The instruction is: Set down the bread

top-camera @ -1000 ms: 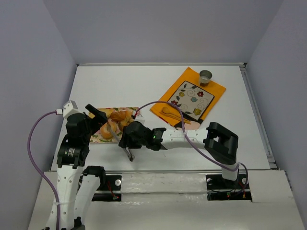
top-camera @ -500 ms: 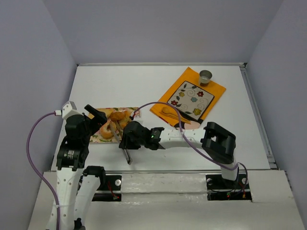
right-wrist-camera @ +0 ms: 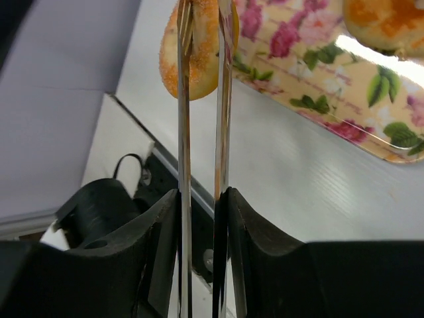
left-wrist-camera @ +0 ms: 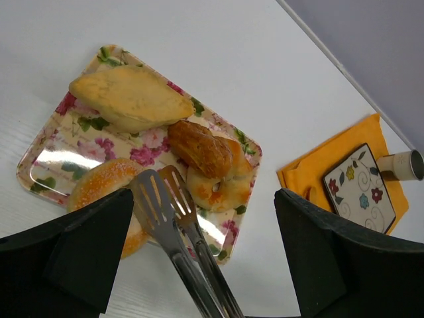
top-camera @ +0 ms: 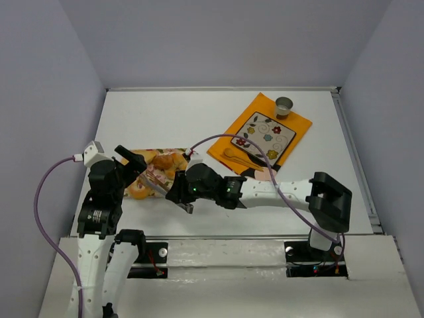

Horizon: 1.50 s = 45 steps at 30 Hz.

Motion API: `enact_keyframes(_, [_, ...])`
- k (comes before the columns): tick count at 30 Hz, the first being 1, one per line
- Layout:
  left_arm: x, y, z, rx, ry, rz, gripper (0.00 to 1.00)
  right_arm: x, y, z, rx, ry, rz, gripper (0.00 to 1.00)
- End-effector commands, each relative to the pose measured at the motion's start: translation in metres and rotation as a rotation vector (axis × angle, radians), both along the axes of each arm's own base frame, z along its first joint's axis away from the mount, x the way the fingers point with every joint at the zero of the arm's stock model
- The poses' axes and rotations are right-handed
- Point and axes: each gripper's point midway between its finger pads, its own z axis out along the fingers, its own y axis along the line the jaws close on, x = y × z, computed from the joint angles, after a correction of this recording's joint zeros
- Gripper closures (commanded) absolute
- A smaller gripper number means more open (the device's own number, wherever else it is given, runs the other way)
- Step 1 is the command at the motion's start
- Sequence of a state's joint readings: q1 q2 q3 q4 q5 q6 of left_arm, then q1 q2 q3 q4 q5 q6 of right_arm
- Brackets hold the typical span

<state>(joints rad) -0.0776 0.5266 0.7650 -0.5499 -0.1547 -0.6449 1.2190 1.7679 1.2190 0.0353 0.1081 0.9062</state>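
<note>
While the right gripper presses both handles of a pair of metal tongs together until they run almost parallel, the tong tips reach the bread, a round, sugar-dusted golden piece. In the right wrist view the two blades lie across the bread at 12 o'clock from the fingers. Whether they truly pinch it cannot be told.

From above, the bread sits at about 9 o'clock from the right gripper, at the far end of the tongs. It is at the near-left corner of the flowered tray, right at the rim.

The left gripper hangs with its jaws spread wide and holds nothing. Overhead, the bread lies just beside it at about 6 o'clock. In the left wrist view one of its fingers partly hides the bread.

Also on the tray, a pale yellow wedge lies at 12 o'clock from the bread. A brown croissant at 2 o'clock rests against a ring-shaped roll at 3 o'clock.
</note>
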Motion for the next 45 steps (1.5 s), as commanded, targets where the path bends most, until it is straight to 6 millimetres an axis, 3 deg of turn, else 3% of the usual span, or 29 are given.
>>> enact_keyframes(1, [0.001, 0.002, 0.005, 0.001, -0.029, 0.013, 0.01, 0.002, 0.006, 0.075, 0.203, -0.155, 0.034, 0.93])
enact_keyframes(5, [0.000, 0.004, 0.006, 0.001, -0.030, 0.027, 0.01, 0.008, -0.008, 0.084, 0.203, -0.201, -0.008, 0.93])
enact_keyframes(11, [-0.002, 0.007, 0.008, -0.004, -0.040, 0.045, 0.01, 0.044, -0.049, 0.096, 0.140, -0.272, -0.168, 0.93])
enact_keyframes(14, [-0.003, 0.007, 0.009, -0.008, -0.048, 0.052, 0.01, 0.074, -0.091, 0.102, 0.097, -0.305, -0.285, 0.93])
enact_keyframes(15, [-0.003, 0.007, 0.009, -0.008, -0.050, 0.052, 0.01, 0.093, -0.115, 0.096, 0.057, -0.315, -0.350, 0.93])
enact_keyframes(16, [-0.002, 0.007, 0.009, -0.010, -0.052, 0.053, 0.01, 0.102, -0.137, 0.107, 0.051, -0.339, -0.404, 0.93])
enact_keyframes(18, [-0.002, 0.007, 0.009, -0.010, -0.050, 0.051, 0.01, 0.118, -0.171, 0.110, 0.013, -0.377, -0.483, 0.93])
enact_keyframes(19, [-0.001, 0.006, 0.007, -0.009, -0.042, 0.048, 0.01, 0.131, -0.204, 0.116, 0.004, -0.392, -0.563, 0.93])
enact_keyframes(21, [0.001, 0.006, 0.005, -0.008, -0.030, 0.045, 0.01, 0.139, -0.242, 0.109, -0.064, -0.399, -0.640, 0.93])
enact_keyframes(22, [0.001, 0.005, 0.004, -0.007, -0.025, 0.041, 0.01, 0.150, -0.272, 0.098, -0.107, -0.396, -0.721, 0.93])
enact_keyframes(23, [0.001, 0.005, 0.003, -0.005, -0.021, 0.039, 0.01, 0.150, -0.290, 0.103, -0.105, -0.409, -0.756, 0.93])
enact_keyframes(25, [0.003, 0.004, 0.001, -0.004, -0.008, 0.034, 0.01, 0.157, -0.324, 0.089, -0.143, -0.396, -0.817, 0.93])
enact_keyframes(28, [0.006, 0.005, -0.003, 0.000, 0.014, 0.038, 0.01, 0.165, -0.355, 0.079, -0.172, -0.382, -0.881, 0.93])
enact_keyframes(29, [0.006, 0.004, -0.003, -0.001, 0.016, 0.035, 0.01, 0.171, -0.373, 0.069, -0.192, -0.359, -0.922, 0.93])
enact_keyframes(34, [0.009, 0.003, -0.008, 0.002, 0.041, 0.026, 0.01, 0.188, -0.381, 0.032, -0.229, -0.256, -0.887, 0.93])
enact_keyframes(40, [0.009, 0.003, -0.009, 0.000, 0.044, 0.029, 0.01, 0.195, -0.371, 0.015, -0.216, -0.182, -0.859, 0.93])
enact_keyframes(43, [0.009, 0.004, -0.009, 0.002, 0.043, 0.035, 0.01, 0.191, -0.374, 0.007, -0.225, -0.154, -0.876, 0.79])
enact_keyframes(44, [0.009, 0.004, -0.009, 0.002, 0.043, 0.035, 0.01, 0.191, -0.375, 0.010, -0.221, -0.157, -0.882, 0.65])
enact_keyframes(45, [0.009, 0.004, -0.010, 0.002, 0.045, 0.035, 0.01, 0.189, -0.377, 0.009, -0.229, -0.149, -0.889, 0.58])
